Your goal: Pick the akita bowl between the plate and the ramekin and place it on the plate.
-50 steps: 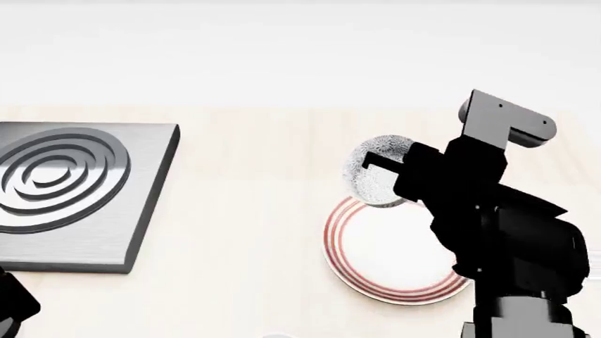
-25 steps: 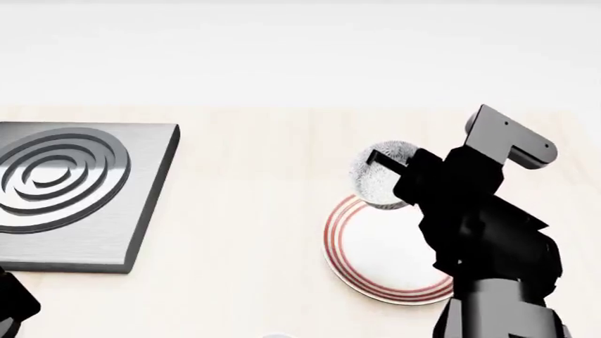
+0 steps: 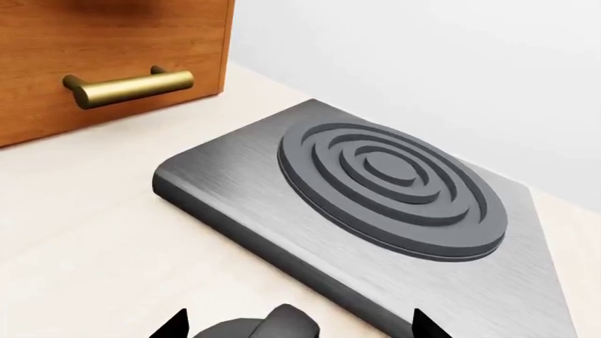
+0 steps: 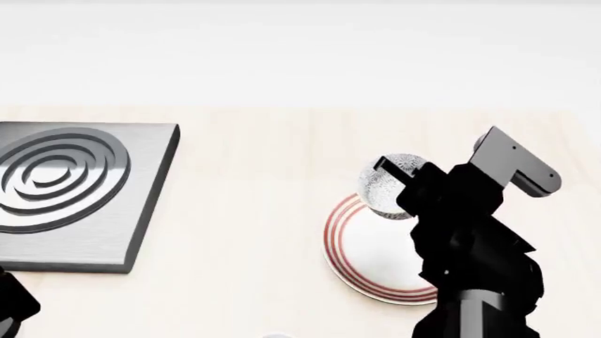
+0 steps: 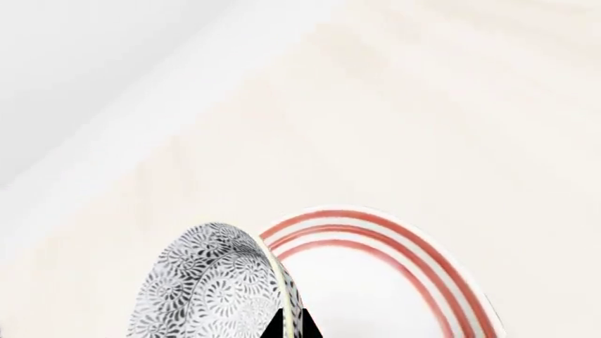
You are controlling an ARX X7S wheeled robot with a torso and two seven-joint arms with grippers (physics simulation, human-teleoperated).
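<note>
The speckled grey-and-white akita bowl (image 4: 385, 189) hangs tilted over the far rim of the plate (image 4: 368, 248), a flat white plate with thin red rings. My right gripper (image 4: 402, 176) is shut on the bowl's rim. In the right wrist view the bowl (image 5: 211, 285) stands on edge, its rim pinched between the black fingertips (image 5: 302, 328), with the plate (image 5: 376, 224) just beyond it. My left gripper (image 3: 298, 331) stays open, holding nothing, low at the near left (image 4: 14, 304). The ramekin is out of view.
A grey metal slab with raised concentric rings (image 4: 66, 190) lies at the left; it also fills the left wrist view (image 3: 395, 190). A wooden drawer front with a brass handle (image 3: 127, 88) stands beyond it. A pale wall runs behind the light counter (image 4: 244, 211).
My right arm has carried the bowl nearer and slightly right, lower over the plate's far rim. The left arm has not moved.
</note>
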